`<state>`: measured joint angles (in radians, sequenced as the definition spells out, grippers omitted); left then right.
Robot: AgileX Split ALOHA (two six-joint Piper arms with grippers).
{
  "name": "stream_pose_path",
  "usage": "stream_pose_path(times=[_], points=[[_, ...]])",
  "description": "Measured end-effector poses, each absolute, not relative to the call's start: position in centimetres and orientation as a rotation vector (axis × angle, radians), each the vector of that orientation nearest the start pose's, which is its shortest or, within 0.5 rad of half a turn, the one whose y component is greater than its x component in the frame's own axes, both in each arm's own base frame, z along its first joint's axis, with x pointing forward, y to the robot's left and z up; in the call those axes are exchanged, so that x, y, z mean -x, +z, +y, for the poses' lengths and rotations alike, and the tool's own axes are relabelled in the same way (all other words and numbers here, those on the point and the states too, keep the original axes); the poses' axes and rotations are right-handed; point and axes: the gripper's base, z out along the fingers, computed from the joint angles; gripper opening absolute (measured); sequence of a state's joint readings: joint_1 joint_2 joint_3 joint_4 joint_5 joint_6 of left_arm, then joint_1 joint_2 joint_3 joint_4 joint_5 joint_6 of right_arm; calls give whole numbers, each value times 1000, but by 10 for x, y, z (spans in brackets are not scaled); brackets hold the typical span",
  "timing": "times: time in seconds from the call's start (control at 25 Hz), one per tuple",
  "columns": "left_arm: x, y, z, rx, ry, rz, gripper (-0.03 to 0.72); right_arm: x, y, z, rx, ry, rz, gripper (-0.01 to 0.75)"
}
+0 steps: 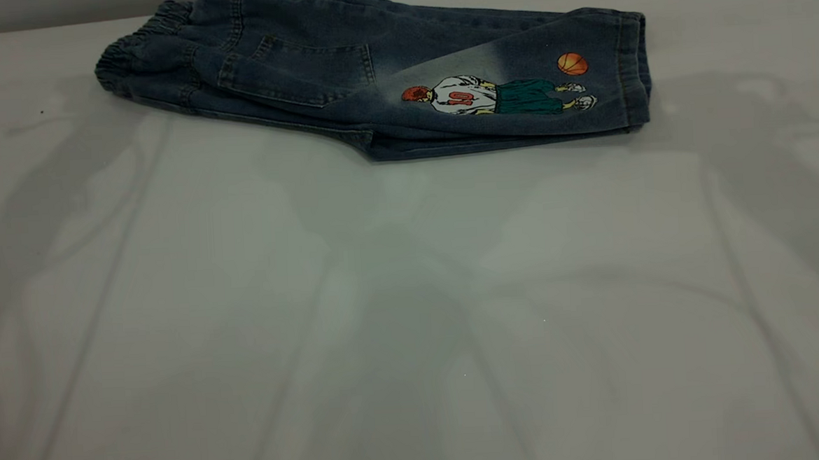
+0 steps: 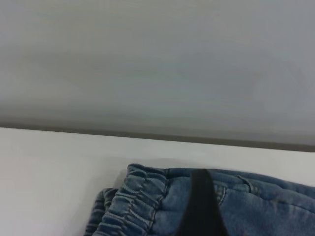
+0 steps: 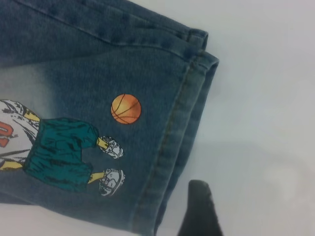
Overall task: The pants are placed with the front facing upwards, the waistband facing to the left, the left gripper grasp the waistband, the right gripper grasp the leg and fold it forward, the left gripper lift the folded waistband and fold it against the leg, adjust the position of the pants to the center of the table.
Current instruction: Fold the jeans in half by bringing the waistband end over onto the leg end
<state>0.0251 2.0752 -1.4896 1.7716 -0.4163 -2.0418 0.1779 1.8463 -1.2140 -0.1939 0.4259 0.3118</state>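
The pants [image 1: 373, 70] lie folded lengthwise at the far side of the table [image 1: 386, 315], pocket and basketball-player print facing up. The ruched waistband [image 1: 141, 55] points left and the leg [image 1: 514, 91] with its stitched hem points right. Neither gripper shows in the exterior view. My left gripper [image 2: 236, 216] hovers over the waistband [image 2: 133, 201]; only one black fingertip [image 2: 201, 196] shows, with nothing against it. My right gripper [image 3: 231, 216] hangs over bare table just off the leg hem [image 3: 172, 147]; again a single black fingertip [image 3: 199, 206] shows, holding nothing.
The table's far edge [image 2: 157, 136] runs just behind the waistband, with a grey wall beyond. Shadows of both arms fall on the white tabletop on either side of the pants.
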Motion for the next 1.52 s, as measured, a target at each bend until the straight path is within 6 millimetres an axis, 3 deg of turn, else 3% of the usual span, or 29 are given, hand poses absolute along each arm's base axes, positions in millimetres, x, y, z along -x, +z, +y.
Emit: stream_pose_path(times=[0.64,0.92,1.16,1.32,1.52], points=[[-473,209,-24,-1,-560,2109,489,-386,198,62,22,20,2539,438],[-484,220,-7,-28,-265,1943,489,-386,198,62,22,19,2541,438],[-474,198,15,28,135,2204,489,-386,198,62,22,19,2542,438],[-465,188,17,93,153,2357,489,-386,198,62,22,19,2542,438],[-458,182,7,122,93,2452,486,-386,198,62,22,18,2543,438]])
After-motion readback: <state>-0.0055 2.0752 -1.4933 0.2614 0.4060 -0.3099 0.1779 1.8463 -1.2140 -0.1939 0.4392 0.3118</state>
